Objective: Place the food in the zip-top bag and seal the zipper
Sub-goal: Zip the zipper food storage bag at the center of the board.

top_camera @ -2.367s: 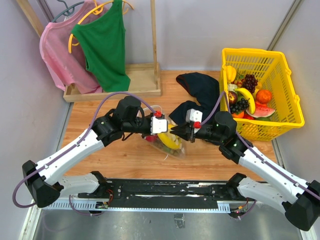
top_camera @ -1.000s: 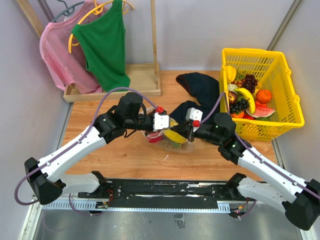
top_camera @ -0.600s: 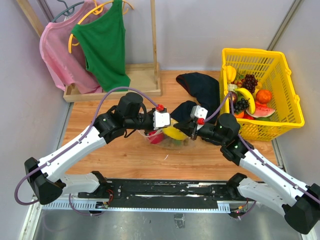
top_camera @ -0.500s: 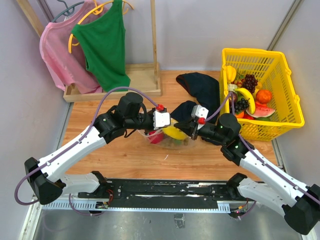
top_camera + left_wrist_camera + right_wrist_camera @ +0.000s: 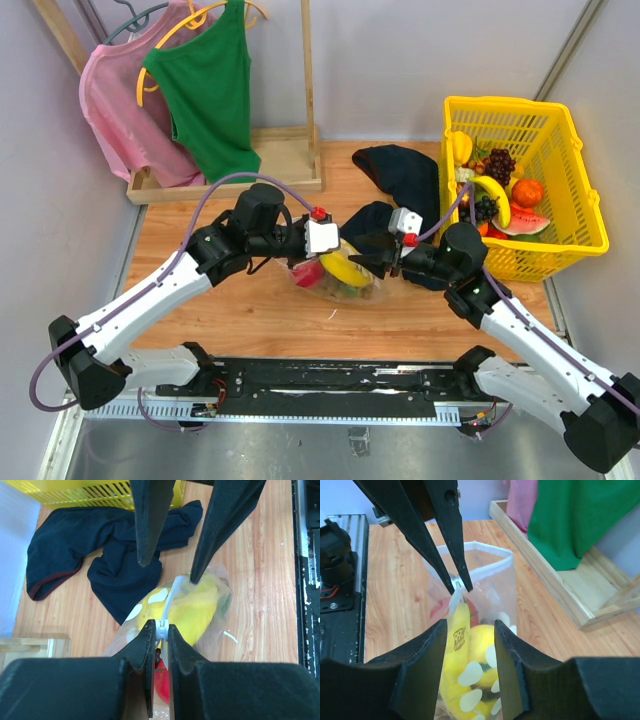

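My left end effector (image 5: 160, 629) stayed clamped on the zipper (image 5: 169, 596). The fruit-filled bag (image 5: 347, 287) sat mid-desk (image 5: 250, 300). My right end effector (image 5: 470, 624), jaws apart, was still around the mouth.

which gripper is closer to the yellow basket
Right. The right gripper, open around the zip-top bag, is on the side toward the yellow basket; the left gripper, shut on the zipper, is on the bag's far side.

The bench (image 5: 250, 312) holds one zip-top bag (image 5: 340, 286), one yellow basket (image 5: 540, 262) and one navy cloth (image 5: 405, 172). Two tops hang at its far left corner: a pink top (image 5: 110, 115) and a green top (image 5: 210, 100).
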`<action>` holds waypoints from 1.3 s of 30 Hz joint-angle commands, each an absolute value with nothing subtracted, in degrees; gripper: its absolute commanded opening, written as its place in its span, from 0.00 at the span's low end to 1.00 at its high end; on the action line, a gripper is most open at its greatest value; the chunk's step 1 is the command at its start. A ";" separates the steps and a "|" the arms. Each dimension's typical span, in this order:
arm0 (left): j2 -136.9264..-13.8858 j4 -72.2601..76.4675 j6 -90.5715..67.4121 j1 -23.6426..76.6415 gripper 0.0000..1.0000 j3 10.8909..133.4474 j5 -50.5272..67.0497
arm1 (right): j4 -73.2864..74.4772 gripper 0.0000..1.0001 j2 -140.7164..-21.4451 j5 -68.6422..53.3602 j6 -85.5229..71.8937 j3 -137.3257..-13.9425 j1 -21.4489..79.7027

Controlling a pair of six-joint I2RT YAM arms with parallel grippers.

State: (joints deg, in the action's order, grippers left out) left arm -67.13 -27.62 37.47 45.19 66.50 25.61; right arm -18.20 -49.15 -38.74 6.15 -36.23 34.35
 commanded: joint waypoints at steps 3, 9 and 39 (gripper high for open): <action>-69.31 -27.18 38.66 45.00 0.00 69.88 30.63 | -19.45 0.57 -52.45 -45.92 7.17 -40.97 34.71; -70.48 -27.09 38.27 45.01 0.00 71.06 31.21 | -17.72 0.65 -55.46 -47.73 7.96 -43.22 36.43; -66.17 -28.96 33.39 45.01 0.00 67.00 24.36 | -13.58 0.01 -46.02 -25.68 10.50 -39.04 36.79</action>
State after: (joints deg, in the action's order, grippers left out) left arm -68.62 -27.14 35.31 45.19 68.29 27.49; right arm -12.05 -48.31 -32.34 9.47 -39.72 36.77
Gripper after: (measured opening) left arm 0.128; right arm 0.016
